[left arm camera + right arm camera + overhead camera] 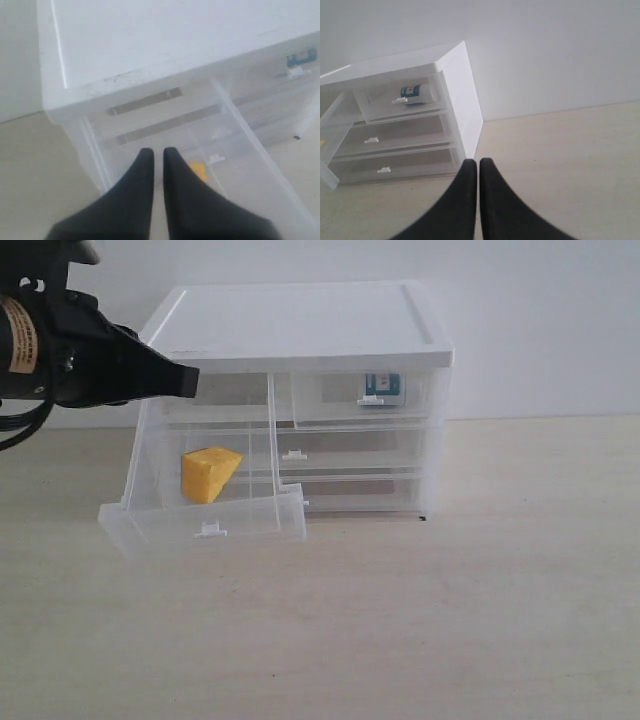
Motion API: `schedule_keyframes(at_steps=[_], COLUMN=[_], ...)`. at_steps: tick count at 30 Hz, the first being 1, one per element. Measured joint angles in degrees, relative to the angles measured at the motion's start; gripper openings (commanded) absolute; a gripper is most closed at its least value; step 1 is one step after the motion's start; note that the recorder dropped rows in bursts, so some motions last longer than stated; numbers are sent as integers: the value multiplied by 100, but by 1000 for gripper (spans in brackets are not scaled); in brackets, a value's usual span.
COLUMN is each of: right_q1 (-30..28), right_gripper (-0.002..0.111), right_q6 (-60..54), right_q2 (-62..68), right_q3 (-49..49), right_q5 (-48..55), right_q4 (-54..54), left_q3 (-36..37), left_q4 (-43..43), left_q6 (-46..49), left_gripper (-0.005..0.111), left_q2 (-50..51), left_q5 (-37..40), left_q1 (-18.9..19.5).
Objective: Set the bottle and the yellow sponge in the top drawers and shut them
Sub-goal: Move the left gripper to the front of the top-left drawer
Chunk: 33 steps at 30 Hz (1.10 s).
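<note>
The yellow sponge (208, 474) lies inside the left top drawer (250, 524), which is pulled far out and sags down at the front. In the left wrist view the sponge (198, 171) shows just past one finger. My left gripper (190, 380) hovers above that drawer's back left, jaws shut on nothing (157, 151). The bottle (381, 386) lies behind the pushed-in front of the right top drawer (335, 400), label visible (411, 92). My right gripper (478, 161) is shut and empty over bare table, right of the cabinet, outside the exterior view.
The white-topped cabinet (300, 320) stands at the back of a pale wooden table (450, 620). Two full-width clear drawers (340, 455) below are pushed in. A white wall runs behind.
</note>
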Motion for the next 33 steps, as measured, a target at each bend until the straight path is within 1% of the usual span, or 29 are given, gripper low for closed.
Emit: schedule_keyframes(at_steps=[2,6,8,10,12,15,19,23,30,33], right_q1=[0,0,0,0,0,0,0,0,0,0], right_gripper=[0,0,0,0,0,0,0,0,0,0], right_q6=[0,0,0,0,0,0,0,0,0,0], right_q2=[0,0,0,0,0,0,0,0,0,0], right_q3=[0,0,0,0,0,0,0,0,0,0], right_q5=[0,0,0,11,11,11,11,11,33,46], right_q4=[0,0,0,10,24,24,24,46,46,46], left_q3=[0,-6,-119,-347,-634,-990,-1126,-1126,-1083,-931], left_q4=[-344,-1632,-2253,-2967,-3529,-4037,-4268,-4268,-4233,-3866], left_q6=[443,2020,2840,3701,4405,5107,5709,5992,6500,6546], left_gripper=[5,5,5,5,5,5,5,5,5,5], left_q2=[-44,-46,-46,-46,-56,-56,-56,-56,-56,50], left_q5=[135,420,709,1243,1960,3037,3955,4214,4365,4365], left_q1=[0,0,0,0,0,0,0,-66,-688,-982])
